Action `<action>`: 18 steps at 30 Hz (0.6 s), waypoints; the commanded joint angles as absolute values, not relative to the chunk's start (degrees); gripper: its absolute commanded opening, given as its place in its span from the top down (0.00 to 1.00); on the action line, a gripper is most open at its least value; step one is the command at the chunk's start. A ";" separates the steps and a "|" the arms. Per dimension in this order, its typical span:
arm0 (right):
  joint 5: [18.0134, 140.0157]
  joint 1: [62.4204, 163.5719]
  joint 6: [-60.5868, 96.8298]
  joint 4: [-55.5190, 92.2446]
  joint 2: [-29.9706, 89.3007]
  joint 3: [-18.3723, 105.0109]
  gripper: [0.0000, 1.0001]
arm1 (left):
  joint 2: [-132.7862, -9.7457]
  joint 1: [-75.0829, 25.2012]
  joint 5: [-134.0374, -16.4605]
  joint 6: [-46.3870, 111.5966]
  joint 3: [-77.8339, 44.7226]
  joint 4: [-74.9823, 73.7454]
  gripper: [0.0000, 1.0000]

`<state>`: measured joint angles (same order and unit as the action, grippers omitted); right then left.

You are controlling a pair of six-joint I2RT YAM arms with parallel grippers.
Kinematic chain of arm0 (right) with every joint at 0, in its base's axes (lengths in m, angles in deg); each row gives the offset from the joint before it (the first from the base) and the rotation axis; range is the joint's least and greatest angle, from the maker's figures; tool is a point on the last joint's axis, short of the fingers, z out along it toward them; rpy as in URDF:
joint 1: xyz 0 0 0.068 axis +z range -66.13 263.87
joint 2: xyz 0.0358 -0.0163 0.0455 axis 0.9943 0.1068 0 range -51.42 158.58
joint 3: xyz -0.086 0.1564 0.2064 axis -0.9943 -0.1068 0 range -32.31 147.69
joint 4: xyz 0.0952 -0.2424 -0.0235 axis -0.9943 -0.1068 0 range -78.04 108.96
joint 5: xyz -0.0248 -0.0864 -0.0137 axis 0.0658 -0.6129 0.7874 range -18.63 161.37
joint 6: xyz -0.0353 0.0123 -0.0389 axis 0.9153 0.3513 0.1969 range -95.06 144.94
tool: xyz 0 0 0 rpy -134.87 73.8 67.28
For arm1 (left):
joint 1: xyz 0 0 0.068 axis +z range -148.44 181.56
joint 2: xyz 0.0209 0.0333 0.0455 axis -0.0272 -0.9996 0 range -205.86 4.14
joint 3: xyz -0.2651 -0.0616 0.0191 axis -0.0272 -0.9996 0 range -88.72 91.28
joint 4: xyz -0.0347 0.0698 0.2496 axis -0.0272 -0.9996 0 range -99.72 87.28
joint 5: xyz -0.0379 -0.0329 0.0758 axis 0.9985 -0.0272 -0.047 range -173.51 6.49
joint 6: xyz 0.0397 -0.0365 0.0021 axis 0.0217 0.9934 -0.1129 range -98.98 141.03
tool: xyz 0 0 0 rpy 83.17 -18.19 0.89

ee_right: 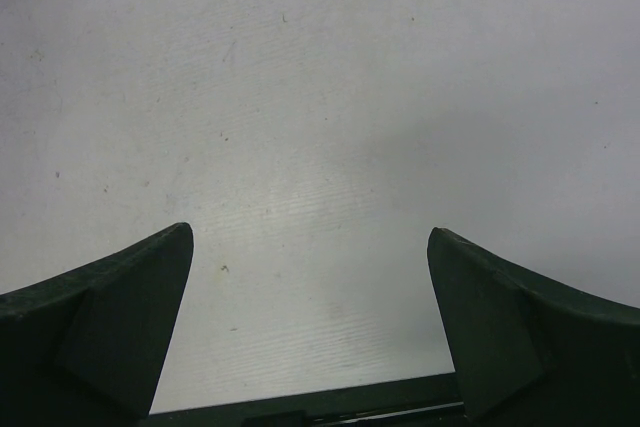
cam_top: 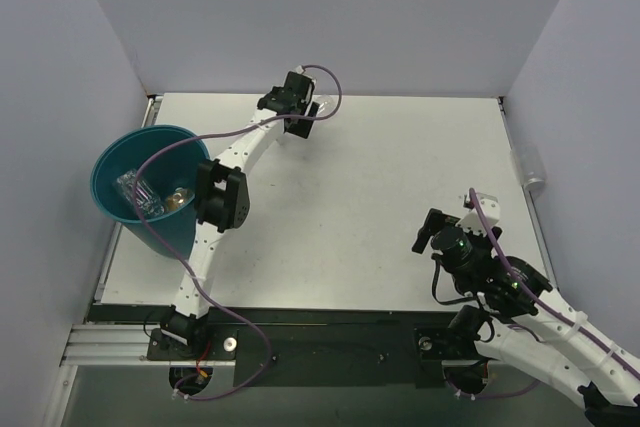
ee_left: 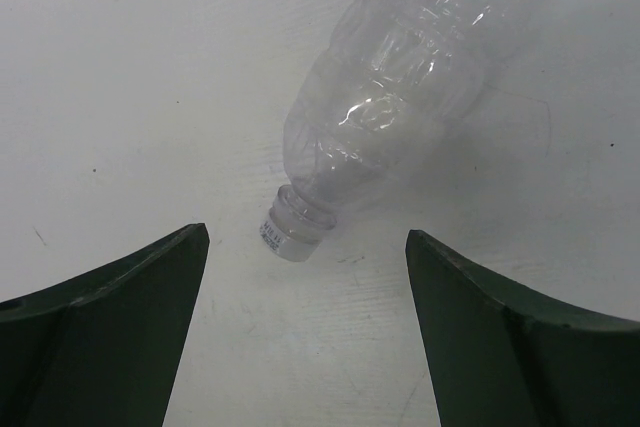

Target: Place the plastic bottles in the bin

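Observation:
The teal-blue bin stands at the table's left edge, with clear and crushed plastic bottles inside, one with a gold label. My left gripper is at the far back of the table, open. In the left wrist view a clear unlabelled bottle lies on the table just ahead of the left gripper, its white cap pointing toward the open jaws and touching nothing. My right gripper hovers open and empty over bare table at the near right. Another clear bottle lies at the right table edge.
White walls close in the table on the left, back and right. The left arm's elbow sits right beside the bin's rim. A dark rail runs along the near edge between the arm bases.

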<state>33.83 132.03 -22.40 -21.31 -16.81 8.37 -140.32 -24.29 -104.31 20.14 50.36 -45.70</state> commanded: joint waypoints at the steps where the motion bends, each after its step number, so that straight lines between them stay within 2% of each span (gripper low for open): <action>1: 31.65 132.91 -23.23 -22.96 -14.86 10.66 0.03 | -141.93 -24.37 -98.63 18.13 50.58 -41.13 0.09; 8: 31.65 133.61 -23.67 -23.32 -14.24 10.84 0.04 | -146.68 -21.91 -92.22 20.67 53.48 -40.78 0.08; 14: 31.21 133.97 -24.81 -23.67 -14.15 10.31 0.04 | -147.56 -21.73 -90.02 23.13 51.11 -39.55 0.09; 17: 31.12 134.32 -24.98 -23.58 -13.27 10.40 0.04 | -146.77 -21.73 -89.40 23.92 49.10 -38.59 0.19; 18: 31.12 134.41 -25.16 -23.58 -13.10 10.40 0.04 | -146.16 -21.73 -89.40 24.01 48.48 -38.23 0.27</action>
<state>33.62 133.54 -23.77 -22.17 -14.49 9.09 -147.25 -21.71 -91.48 22.76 50.43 -40.74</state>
